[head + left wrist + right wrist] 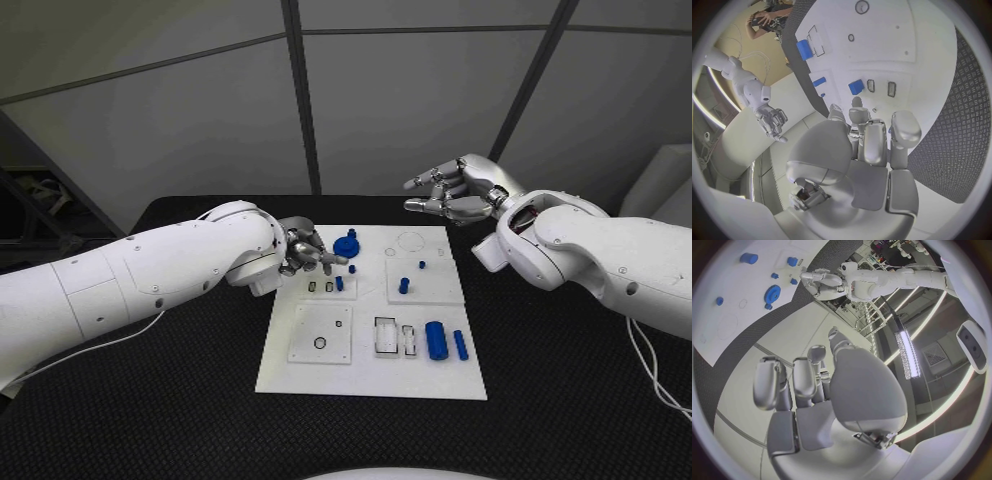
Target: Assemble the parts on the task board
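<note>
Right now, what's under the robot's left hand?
The left hand hovers over the white board, at its far left part. A blue gear sits just beside the fingers, and small slots lie near them. Whatever is directly beneath the palm is hidden.

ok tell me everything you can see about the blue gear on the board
The blue gear is a round, toothed wheel of what looks like plastic, with a raised hub on top. It sits flat near the far edge of the white task board, left of an engraved circle. The left robot hand hovers right beside it, fingers curled toward it; whether they touch it cannot be told. The right wrist view shows it too, lying flat.
</note>
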